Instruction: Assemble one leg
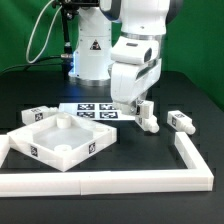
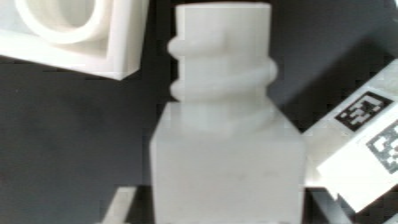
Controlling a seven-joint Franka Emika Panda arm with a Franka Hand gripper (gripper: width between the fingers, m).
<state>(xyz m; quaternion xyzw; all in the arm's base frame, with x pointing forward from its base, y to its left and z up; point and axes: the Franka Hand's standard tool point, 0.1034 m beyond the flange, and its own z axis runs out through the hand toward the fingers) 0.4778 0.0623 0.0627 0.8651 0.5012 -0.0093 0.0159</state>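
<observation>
My gripper is shut on a white leg low over the table, to the exterior view's right of the marker board. In the wrist view the leg fills the middle, its grooved round end pointing away from the gripper. The dark fingers press against its square body on both sides. Another leg lies on the table further to the exterior view's right. One more tagged leg lies at the left.
The big flat white square panel with raised rim lies at the front left, and its corner shows in the wrist view. The long white L-shaped border bar runs along the front and right. Another tagged leg also shows in the wrist view.
</observation>
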